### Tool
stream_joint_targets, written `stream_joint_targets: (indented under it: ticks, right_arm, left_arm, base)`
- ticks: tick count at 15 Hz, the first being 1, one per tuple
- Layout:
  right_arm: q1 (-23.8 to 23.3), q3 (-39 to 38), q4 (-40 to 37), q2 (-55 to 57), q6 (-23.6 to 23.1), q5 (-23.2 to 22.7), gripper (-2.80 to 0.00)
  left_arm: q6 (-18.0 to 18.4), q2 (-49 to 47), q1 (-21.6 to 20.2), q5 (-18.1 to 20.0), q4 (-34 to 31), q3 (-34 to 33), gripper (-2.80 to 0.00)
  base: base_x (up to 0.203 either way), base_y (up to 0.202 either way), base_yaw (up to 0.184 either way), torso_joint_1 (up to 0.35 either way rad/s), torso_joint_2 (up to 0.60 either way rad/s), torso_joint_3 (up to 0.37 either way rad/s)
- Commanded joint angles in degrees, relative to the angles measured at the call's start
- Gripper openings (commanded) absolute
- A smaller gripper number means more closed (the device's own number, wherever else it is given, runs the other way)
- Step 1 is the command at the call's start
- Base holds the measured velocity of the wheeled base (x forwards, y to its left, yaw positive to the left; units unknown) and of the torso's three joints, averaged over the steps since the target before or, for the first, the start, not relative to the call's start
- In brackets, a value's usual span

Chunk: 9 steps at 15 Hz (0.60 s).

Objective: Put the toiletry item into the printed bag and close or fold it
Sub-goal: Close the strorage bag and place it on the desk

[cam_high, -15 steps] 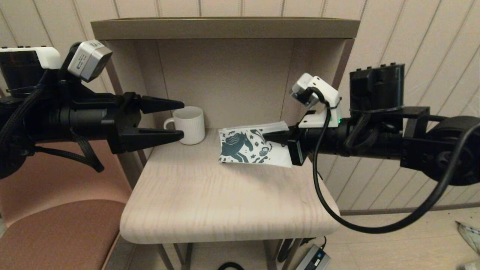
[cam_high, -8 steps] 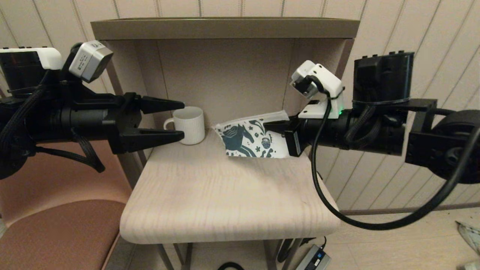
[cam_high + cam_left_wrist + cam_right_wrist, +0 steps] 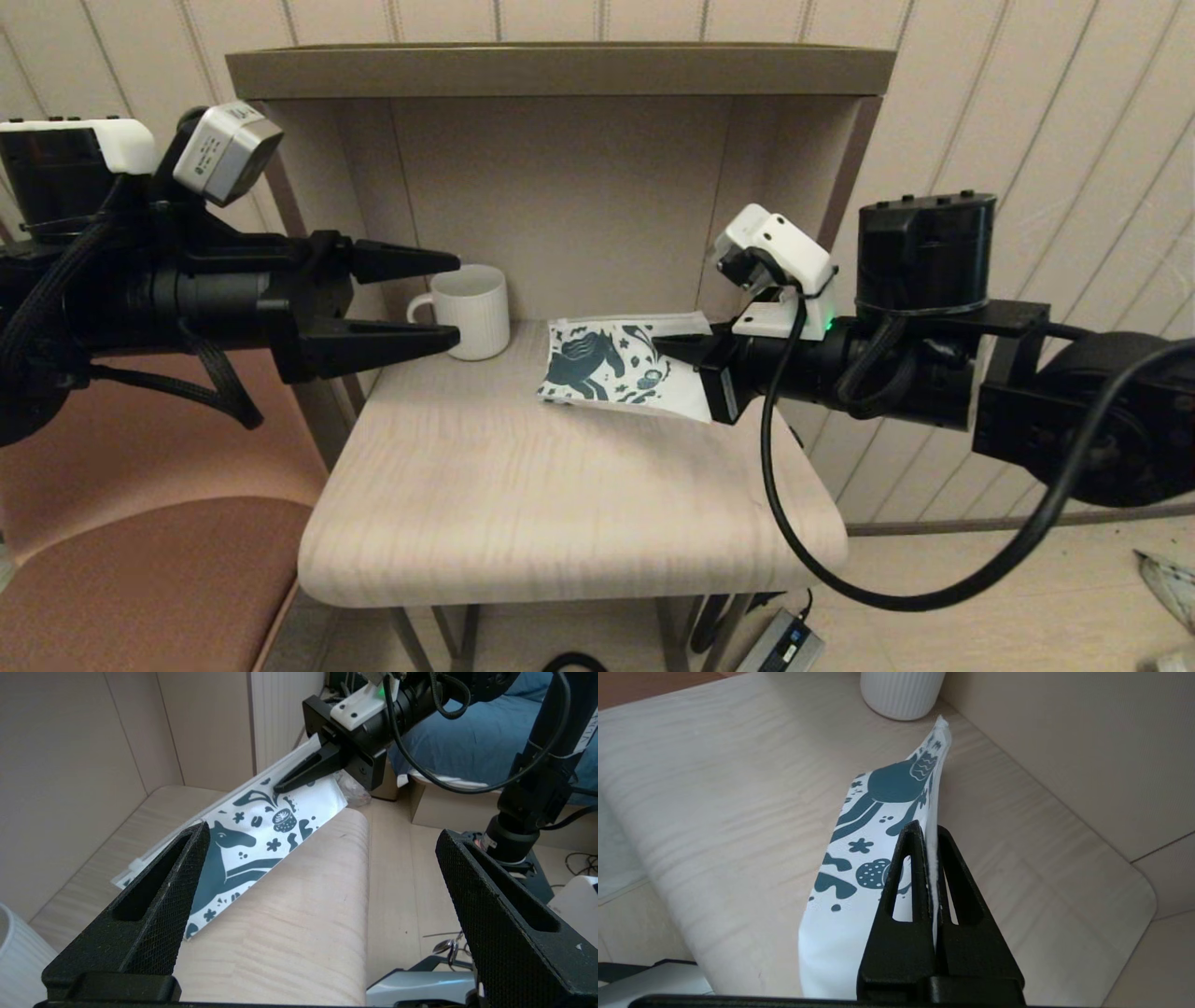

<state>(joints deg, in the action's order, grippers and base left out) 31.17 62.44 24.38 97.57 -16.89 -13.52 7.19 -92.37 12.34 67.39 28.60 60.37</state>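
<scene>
While the right claw (image 3: 665, 344) pinched the top edge of the printed bag (image 3: 607, 369) between its closed fingers, the bag lay tilted just right of the middle of the pale wooden tabletop (image 3: 560, 495), its left end resting on the wood and its right end raised in the grip. Seen from the right wrist, the two black fingers (image 3: 911, 872) pressed together on the bag's thin white edge, with the teal horse and flower print (image 3: 878, 812) spread along the side below. The left claw (image 3: 450, 302) hovered at the far left of the tabletop, its two pointed fingers spread wide and holding nothing, the lower tip just in front of the white ribbed mug (image 3: 471, 310). From the left wrist, the bag (image 3: 252, 840) stretched between that claw's parted fingers (image 3: 154, 905) toward the right claw (image 3: 280, 785) clamped on its far end. The mug stood against the back wall of the wooden alcove (image 3: 560, 187), just left of the bag. The toiletry item could not be made out in any view.
</scene>
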Motion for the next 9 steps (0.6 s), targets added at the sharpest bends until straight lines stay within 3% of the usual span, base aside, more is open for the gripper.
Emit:
stream_joint_targets:
  ticks: [1, 5, 6, 9]
  right_arm:
    - [0.1, -0.7, 0.1, 0.0, -0.2, -0.1, -2.8]
    - [-0.2, 0.9, 0.0, 1.1, -0.5, -0.1, -2.8]
    - [-0.3, 1.0, 0.1, 1.4, -0.4, -0.2, 0.0]
    - [-0.8, 1.1, 0.0, 1.6, -0.5, -0.1, 0.0]
  left_arm:
    - [0.0, -0.3, 0.1, 0.4, 0.1, 0.1, 0.0]
    - [0.0, -0.4, 0.1, 0.3, 0.1, 0.2, 0.0]
    - [0.0, -0.4, 0.1, 0.3, 0.1, 0.1, 0.0]
    - [0.1, -0.4, 0.2, 0.3, 0.1, 0.1, 0.0]
  base:
    - [0.0, 0.0, 0.0, 0.0, 0.0, 0.0]
    - [0.0, 0.0, 0.0, 0.0, 0.0, 0.0]
    - [0.0, 0.0, 0.0, 0.0, 0.0, 0.0]
    - [0.0, 0.0, 0.0, 0.0, 0.0, 0.0]
